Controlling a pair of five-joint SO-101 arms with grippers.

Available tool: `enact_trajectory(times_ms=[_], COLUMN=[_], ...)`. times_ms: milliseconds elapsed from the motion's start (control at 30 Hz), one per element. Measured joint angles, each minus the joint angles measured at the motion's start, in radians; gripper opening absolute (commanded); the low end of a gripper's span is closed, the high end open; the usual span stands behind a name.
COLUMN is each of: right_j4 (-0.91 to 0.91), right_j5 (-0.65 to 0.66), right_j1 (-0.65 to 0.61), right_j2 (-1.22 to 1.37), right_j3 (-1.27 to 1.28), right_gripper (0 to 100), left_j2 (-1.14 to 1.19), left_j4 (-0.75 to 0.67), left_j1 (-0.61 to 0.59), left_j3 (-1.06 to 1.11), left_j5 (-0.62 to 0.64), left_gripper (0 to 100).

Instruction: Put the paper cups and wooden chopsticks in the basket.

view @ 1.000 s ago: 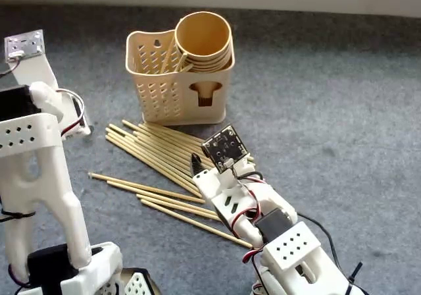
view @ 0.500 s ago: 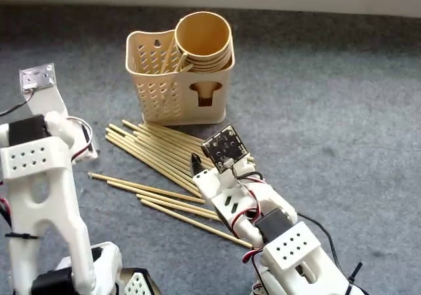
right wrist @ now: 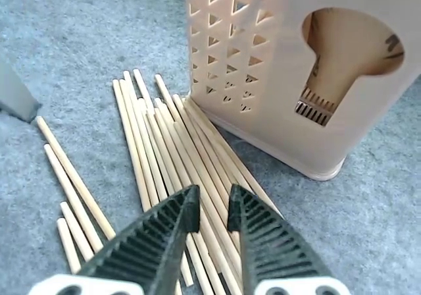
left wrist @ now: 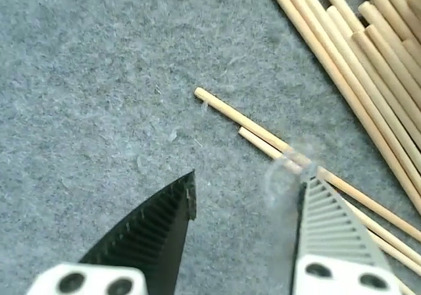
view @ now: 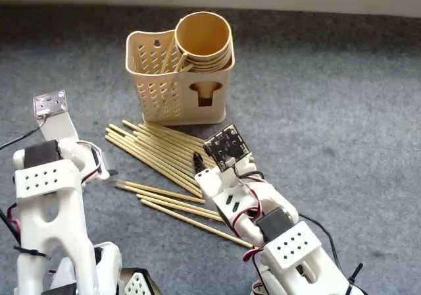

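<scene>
Wooden chopsticks (view: 158,151) lie mostly on the bench (view: 342,110): a fanned bundle just in front of the basket (view: 158,94), and a few strays nearer to me. The paper cups (view: 202,38) are stacked in one end of the basket, with some sticks standing beside them. My left hand (left wrist: 250,180) is spread wide and low over the tips of two loose chopsticks (left wrist: 263,137). My right hand (right wrist: 214,193) is narrowed to a slit and holds nothing that I can see. It is poised above the bundle, close to the basket wall.

The trouble I expect is on the left. My pale finger (left wrist: 322,209) seems to sit over the sticks rather than beside them. Closing may roll them off across the nap, or pin one down instead of pinching it. If I do catch them, it will be at the very end, and a long stick held by its tip is likely to swing down and slip. Two at once could scissor apart. A tuft of fluff (left wrist: 283,170) by that finger could spoil the grip. The strays' far ends run under my right arm, so a lift may drag against it. The basket looks light and crowded, and a slanted stick striking its rim could tip it or knock the cups out.
</scene>
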Motion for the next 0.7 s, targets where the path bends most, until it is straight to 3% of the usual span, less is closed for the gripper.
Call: enact_trajectory(times_ms=[200, 500, 700], right_j4=[0.000, 0.002, 0.192], right_j5=[0.000, 0.000, 0.000], right_j1=[0.106, 0.137, -0.011], right_j2=[0.000, 0.000, 0.000], right_j3=[0.000, 0.000, -0.055], right_gripper=[8.7, 8.7, 8.7], left_j2=[0.000, 0.000, 0.000], left_j4=[-0.012, -0.247, -0.299], left_j1=[0.000, -0.025, -0.192], left_j3=[0.063, 0.201, 0.204], left_j5=[0.002, 0.212, 0.221], left_gripper=[25, 25, 25])
